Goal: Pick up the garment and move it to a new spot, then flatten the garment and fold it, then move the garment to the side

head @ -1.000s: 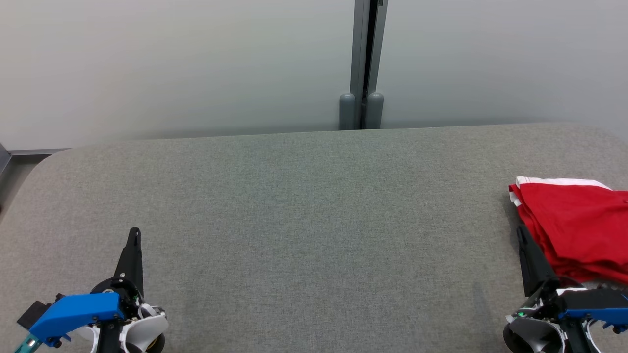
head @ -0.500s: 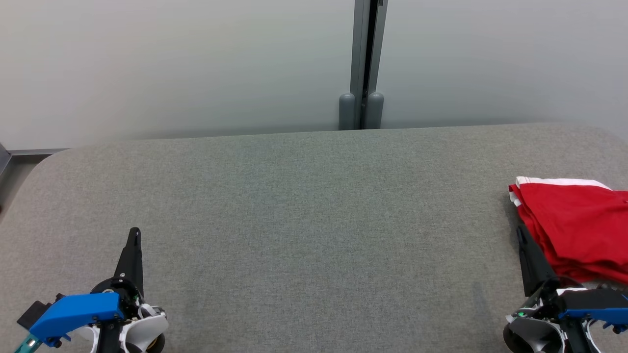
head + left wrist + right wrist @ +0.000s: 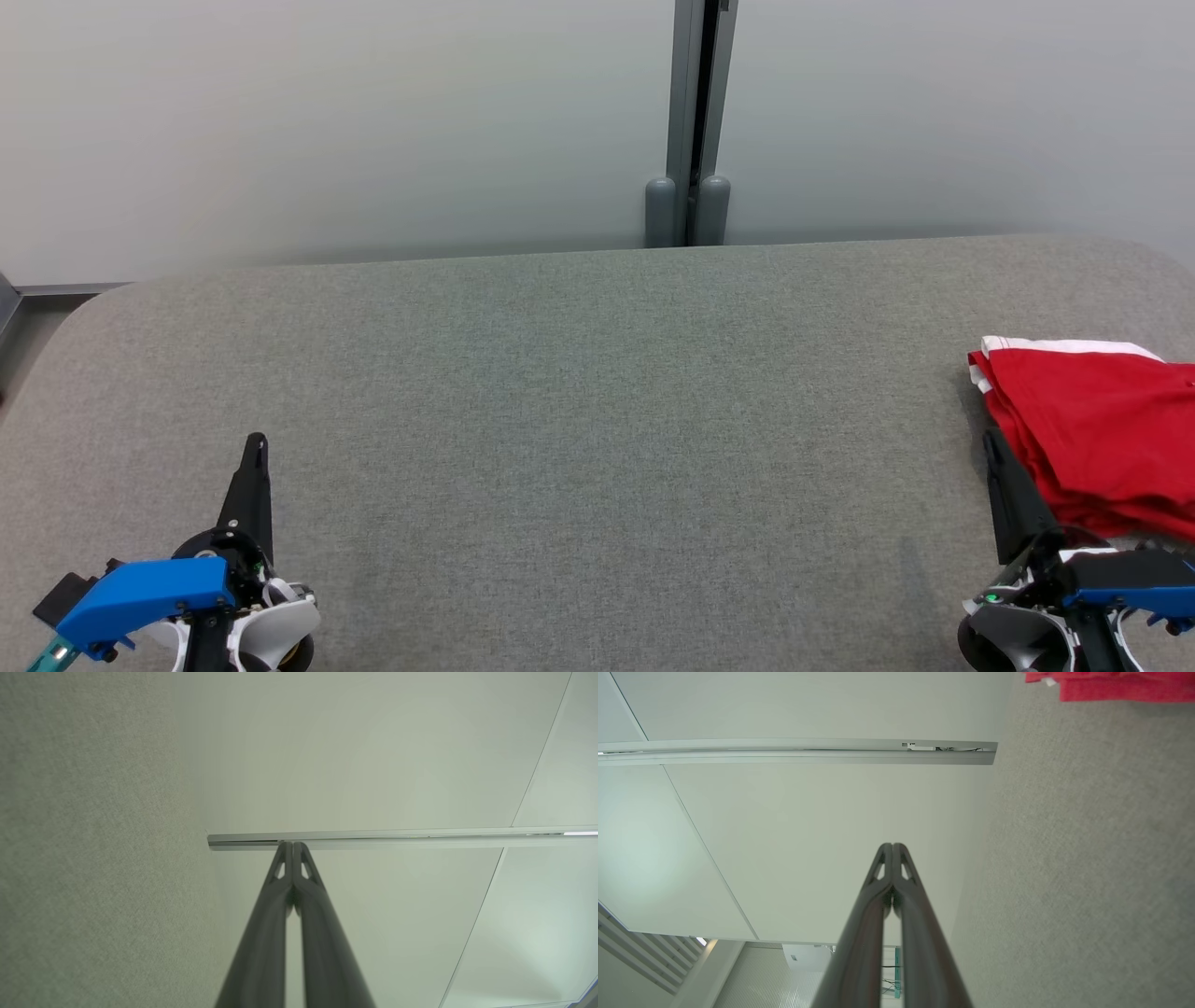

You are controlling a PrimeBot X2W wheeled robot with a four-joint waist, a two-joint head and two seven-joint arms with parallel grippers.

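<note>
Both sets of jaws were pinched shut and empty, while the red garment (image 3: pixel 1097 425) lay folded at 3 o'clock on the grey surface (image 3: pixel 579 411), probably light, soft and floppy, best pinched through its stacked 9 o'clock edge

The tabletop (image 3: pixel 597 411) is covered in grey-green fabric with a fine, even weave, and it spans the whole width of the head view. Its far left corner is rounded, and its far edge runs straight from left to right. A red garment (image 3: pixel 1106 434) lies flat on it at the right side, about midway between near and far. The garment is folded into several stacked layers, with a white band along its far edge. Its right part is cut off by the frame.
</note>
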